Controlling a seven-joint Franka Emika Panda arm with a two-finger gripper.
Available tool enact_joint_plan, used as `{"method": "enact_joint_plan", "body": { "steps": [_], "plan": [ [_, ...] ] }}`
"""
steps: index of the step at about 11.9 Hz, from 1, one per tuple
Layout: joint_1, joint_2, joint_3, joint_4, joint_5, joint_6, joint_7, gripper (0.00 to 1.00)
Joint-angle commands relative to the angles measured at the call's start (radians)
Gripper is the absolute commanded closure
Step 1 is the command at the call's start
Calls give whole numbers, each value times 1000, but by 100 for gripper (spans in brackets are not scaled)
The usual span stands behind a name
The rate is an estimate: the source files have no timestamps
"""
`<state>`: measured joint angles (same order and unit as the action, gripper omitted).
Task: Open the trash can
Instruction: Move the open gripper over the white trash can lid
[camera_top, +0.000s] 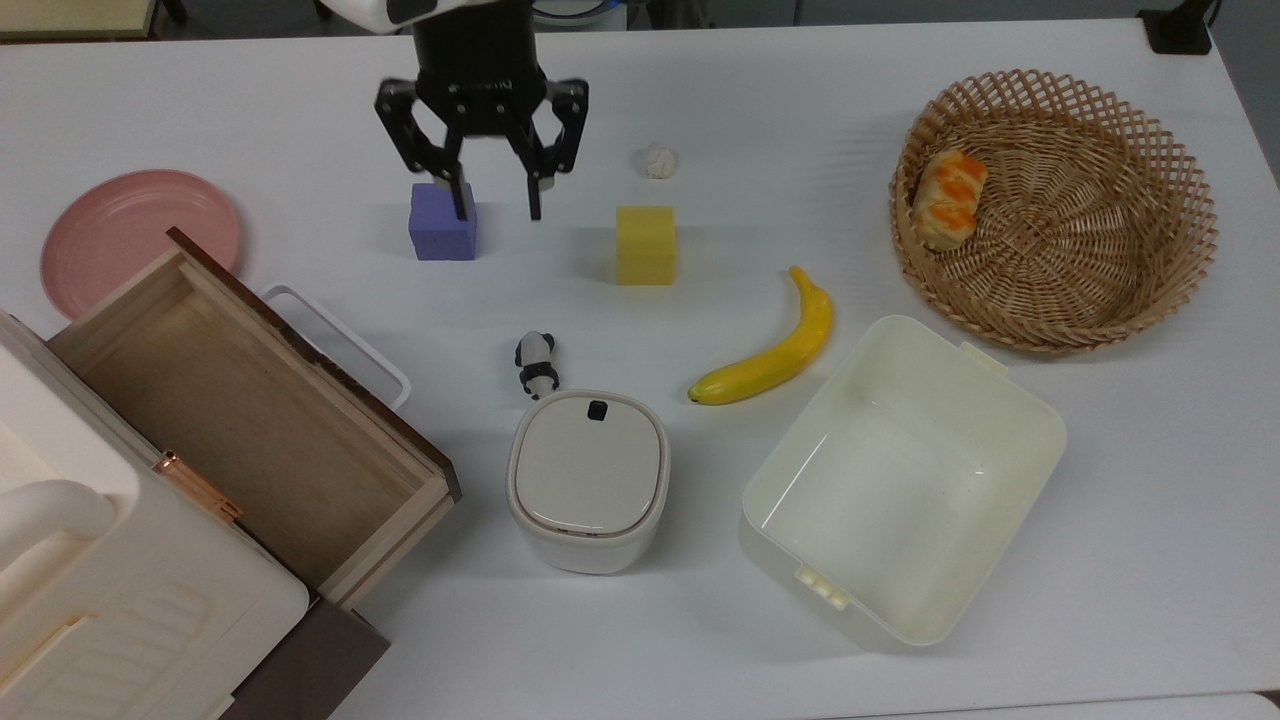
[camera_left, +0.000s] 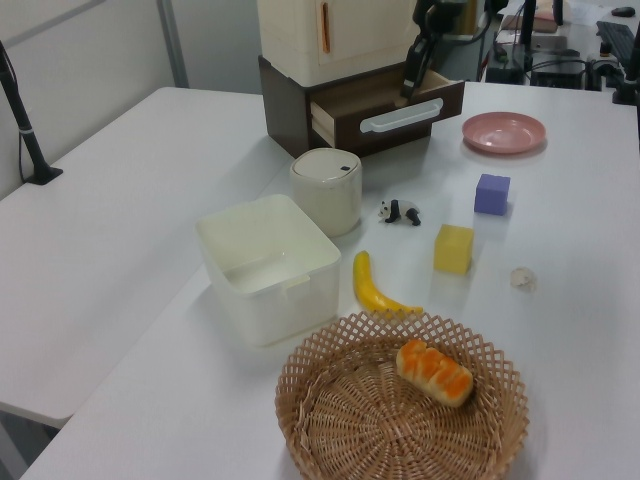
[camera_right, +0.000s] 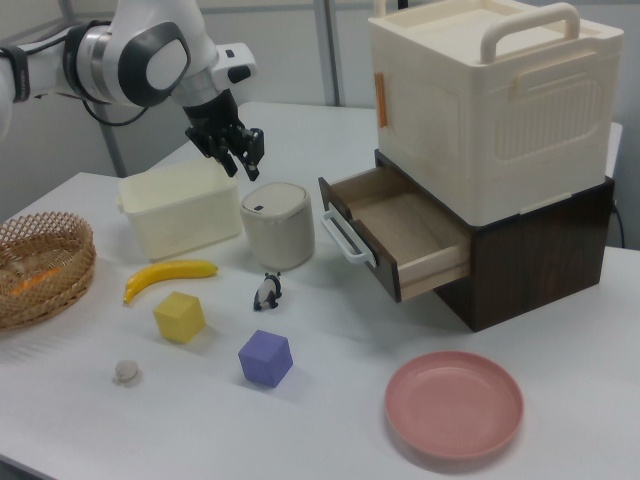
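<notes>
The trash can (camera_top: 588, 480) is a small off-white bin at the near middle of the table in the top view. Its beige-grey lid is down, with the black button (camera_top: 597, 410) at the lid's far edge. The bin also stands in front of the open drawer in the left view (camera_left: 326, 188) and left of it in the right view (camera_right: 277, 225). My gripper (camera_top: 498, 212) hangs open and empty well above the table. In the top view it sits partly over the purple cube, far from the bin. It is seen too in the left view (camera_left: 412, 78) and the right view (camera_right: 243, 160).
A purple cube (camera_top: 442, 222), a yellow cube (camera_top: 645, 245) and a banana (camera_top: 770, 350) lie on the table, and a panda figure lies between gripper and bin. A cream tub (camera_top: 900, 490) stands at the top view's right of the bin and an open wooden drawer (camera_top: 250, 420) at its left. A wicker basket (camera_top: 1150, 150) and a pink plate (camera_top: 135, 235) stand farther off.
</notes>
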<state>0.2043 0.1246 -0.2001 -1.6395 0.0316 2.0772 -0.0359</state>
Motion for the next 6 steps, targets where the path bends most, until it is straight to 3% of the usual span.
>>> {"method": "enact_joint_plan", "body": {
  "steps": [1, 6],
  "plan": [
    [46, 77, 2, 10, 28, 125, -12, 100],
    [92, 321, 1, 128, -2, 244, 90, 100]
  ]
}}
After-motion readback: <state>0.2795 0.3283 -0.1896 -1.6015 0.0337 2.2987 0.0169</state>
